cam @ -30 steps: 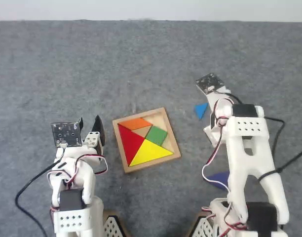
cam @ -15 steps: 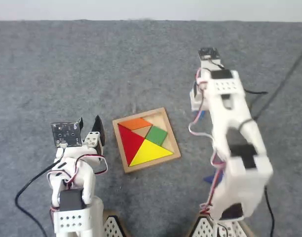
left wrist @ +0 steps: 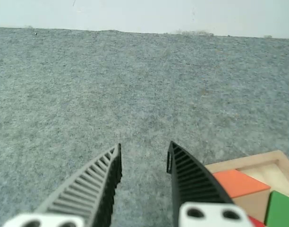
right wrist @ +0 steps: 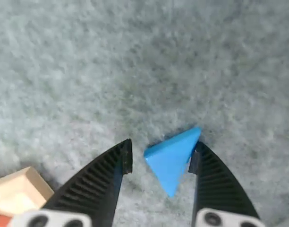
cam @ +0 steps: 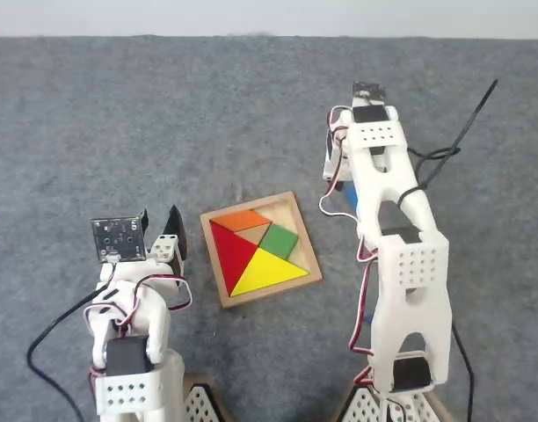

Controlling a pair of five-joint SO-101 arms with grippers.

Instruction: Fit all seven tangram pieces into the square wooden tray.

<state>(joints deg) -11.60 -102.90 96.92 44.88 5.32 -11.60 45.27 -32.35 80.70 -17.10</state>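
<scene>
Right gripper (right wrist: 163, 144), jaws apart, straddles the small blue triangle (right wrist: 173, 158) flat on the grey mat (right wrist: 64, 56) — one finger at its corner, the other just beside — so it should probably centre, descend and close squarely before carrying it to the wooden tray (cam: 214, 262).

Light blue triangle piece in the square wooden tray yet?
No, the light blue triangle piece lies on the grey mat, between the jaws of the open right gripper.
</scene>
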